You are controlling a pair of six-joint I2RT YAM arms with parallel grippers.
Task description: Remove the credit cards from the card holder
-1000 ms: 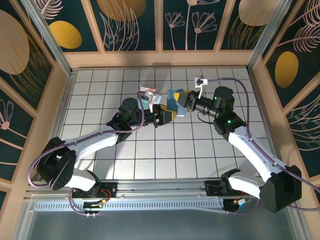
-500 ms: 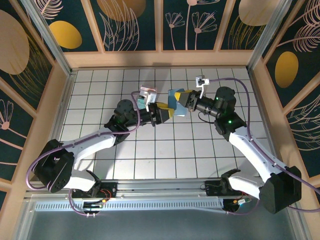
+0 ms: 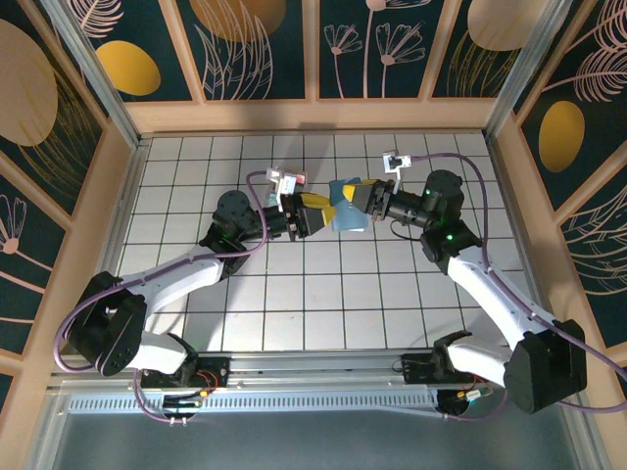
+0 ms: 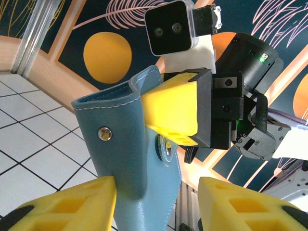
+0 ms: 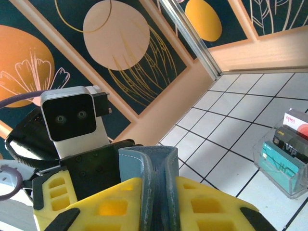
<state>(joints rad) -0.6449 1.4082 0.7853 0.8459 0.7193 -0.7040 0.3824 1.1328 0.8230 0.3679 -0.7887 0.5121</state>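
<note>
The card holder (image 3: pixel 345 214) is a slate-blue wallet held off the floor between the two arms. My right gripper (image 3: pixel 365 200) is shut on it; in the right wrist view its yellow pads (image 5: pixel 207 204) squeeze the folded holder (image 5: pixel 159 166) from both sides at the right gripper (image 5: pixel 161 187). My left gripper (image 3: pixel 315 211) is open and straddles the holder's other end. In the left wrist view the holder (image 4: pixel 127 144) stands against the left pad (image 4: pixel 67 207), with a gap to the other pad at the left gripper (image 4: pixel 156 204). The credit cards are hidden inside the holder.
A small clear plastic box (image 5: pixel 284 156) holding several cards stands on the white tiled floor (image 3: pixel 294 294). Wooden walls (image 3: pixel 313 116) ring the floor on three sides. The arm bases (image 3: pixel 313 377) sit at the near edge.
The left gripper has moved up, back and slightly away from the holder and opened a little wider. The right gripper has held the holder almost still.
</note>
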